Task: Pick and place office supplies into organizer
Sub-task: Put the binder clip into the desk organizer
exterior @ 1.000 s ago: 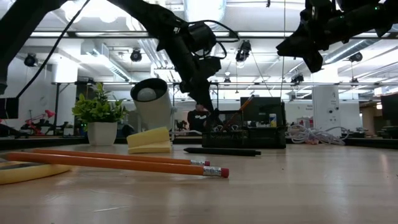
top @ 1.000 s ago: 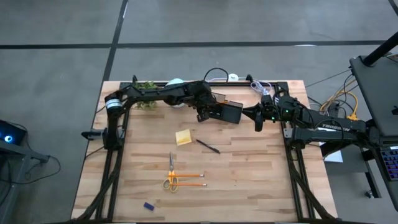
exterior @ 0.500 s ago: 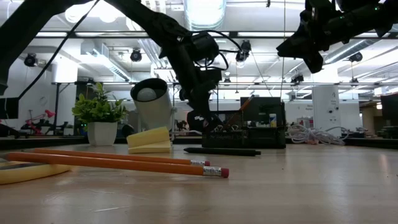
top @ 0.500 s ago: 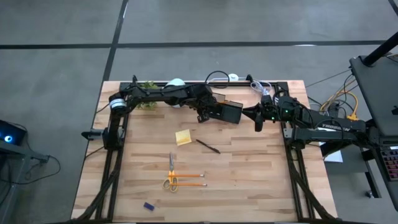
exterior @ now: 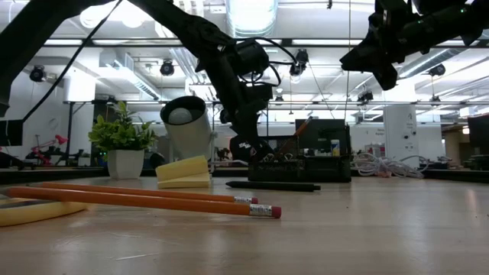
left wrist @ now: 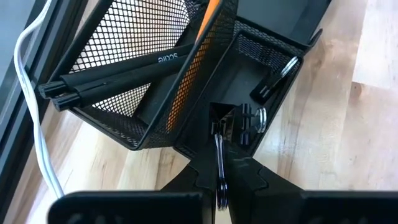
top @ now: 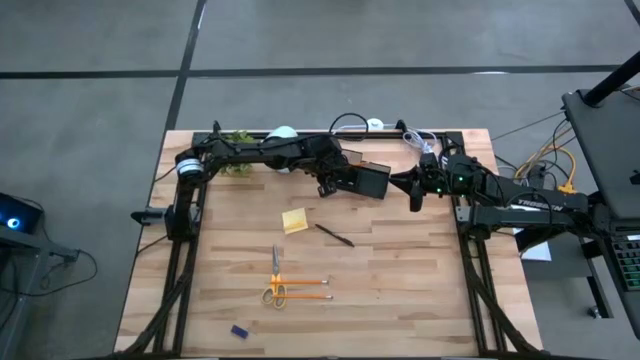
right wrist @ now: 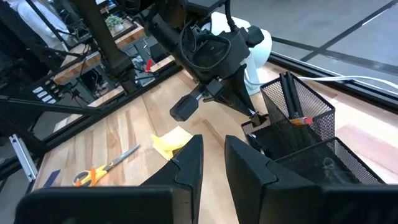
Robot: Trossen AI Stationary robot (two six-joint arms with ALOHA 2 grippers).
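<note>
Binder clip at mesh organizer, held by left gripper.
Left gripper (left wrist: 219, 182) pinches a wire-handled clip (left wrist: 225, 127) over the black mesh organizer's (left wrist: 118, 118) front compartment; right gripper (top: 413, 190), narrowly parted, hovers beside.

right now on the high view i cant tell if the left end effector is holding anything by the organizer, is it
observer: yes, the left wrist view shows the left end effector shut on a binder clip, gripped by its wire handle.
operator: is it over a compartment
observer: it hangs over the low front compartment of the organizer, where a second clip lies.
operator: whats in the tall back section
observer: black pens and an orange pencil, leaning.
</note>
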